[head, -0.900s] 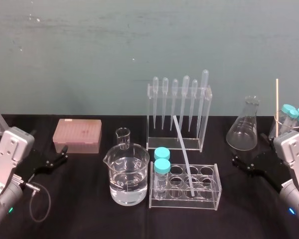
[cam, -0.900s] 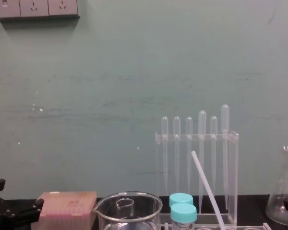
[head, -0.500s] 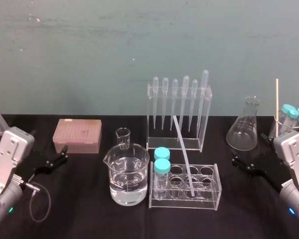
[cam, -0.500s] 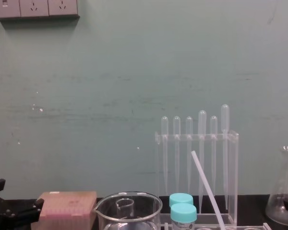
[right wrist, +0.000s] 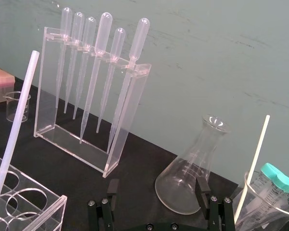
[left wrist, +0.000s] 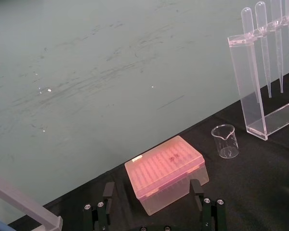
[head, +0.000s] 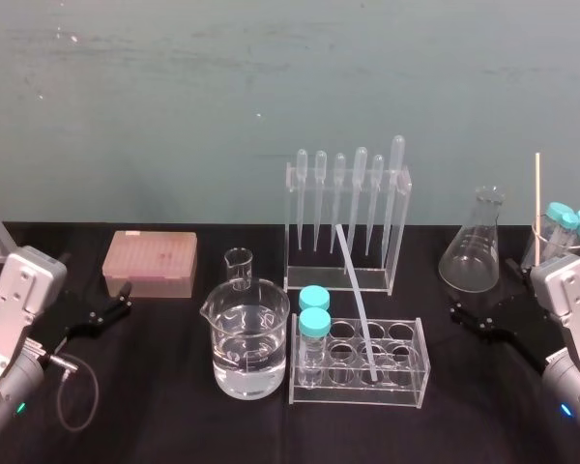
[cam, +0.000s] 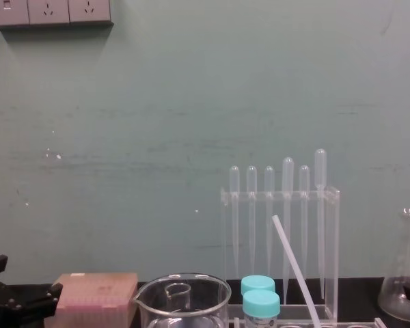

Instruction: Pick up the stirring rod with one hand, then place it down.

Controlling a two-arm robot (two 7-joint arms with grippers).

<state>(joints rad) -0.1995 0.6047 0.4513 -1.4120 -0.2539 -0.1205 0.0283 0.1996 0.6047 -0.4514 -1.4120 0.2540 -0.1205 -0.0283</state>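
The stirring rod (head: 356, 298) is a thin translucent-white rod leaning in the clear test-tube rack (head: 407, 389) at the table's centre, its top tilted back toward the pipette rack (head: 346, 224). It also shows in the right wrist view as the stirring rod (right wrist: 17, 127) and in the chest view as the stirring rod (cam: 294, 270). My right gripper (head: 481, 290) rests open at the right, in front of the conical flask (right wrist: 192, 175), well right of the rod. My left gripper (head: 95, 280) sits open at the far left, facing the pink tip box (left wrist: 164, 171). Both hold nothing.
A large beaker of water (head: 248, 341) and a small beaker (head: 238, 268) stand left of the test-tube rack, which holds two blue-capped tubes (head: 314, 323). At the far right a beaker holds blue-capped tubes (head: 566, 224) and a wooden stick (head: 537, 198). A cable (head: 75, 387) loops by my left arm.
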